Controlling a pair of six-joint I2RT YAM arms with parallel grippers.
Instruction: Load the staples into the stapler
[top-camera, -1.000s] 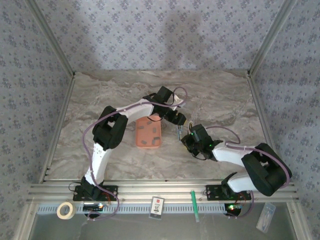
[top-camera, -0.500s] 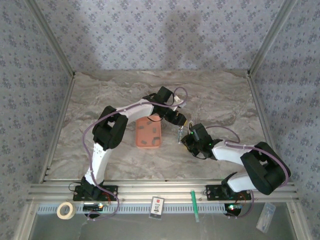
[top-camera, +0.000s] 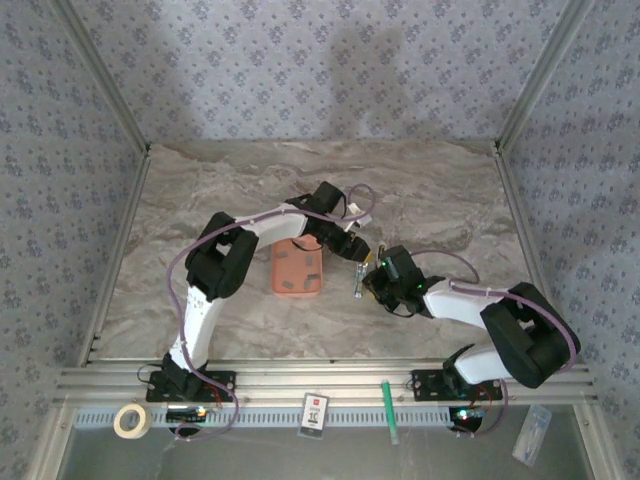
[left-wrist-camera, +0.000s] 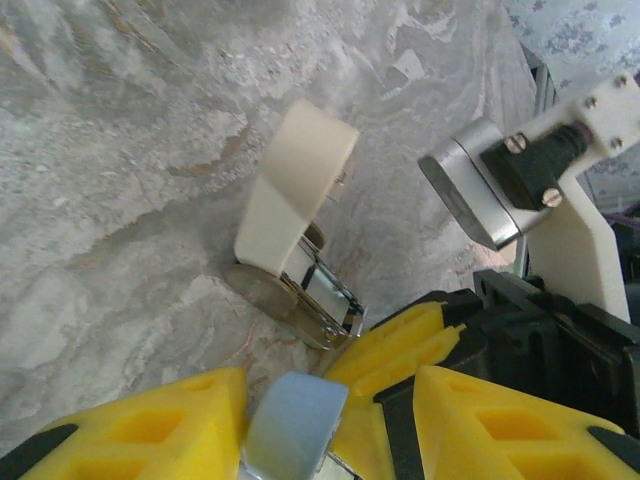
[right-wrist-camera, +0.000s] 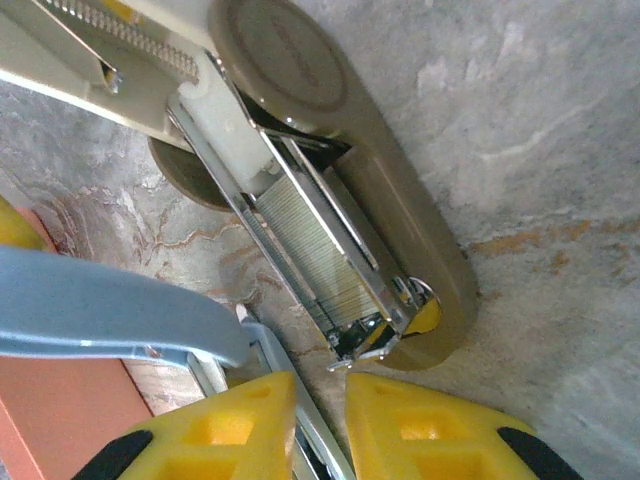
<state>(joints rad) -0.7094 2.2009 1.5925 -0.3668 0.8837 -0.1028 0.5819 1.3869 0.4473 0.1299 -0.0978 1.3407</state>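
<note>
The right gripper (right-wrist-camera: 320, 395) has its fingers nearly together, clamped on the silver rail beneath the light-blue cover of the stapler (right-wrist-camera: 100, 310). The stapler sits between the two grippers, just right of the orange tray (top-camera: 283, 262). Directly beyond the fingertips, a beige base (right-wrist-camera: 400, 220) lies on the marble table (right-wrist-camera: 540, 150), its channel packed with staples (right-wrist-camera: 310, 240). The left gripper (left-wrist-camera: 325, 400) straddles the blue cover's end, and whether it presses on it cannot be told.
</note>
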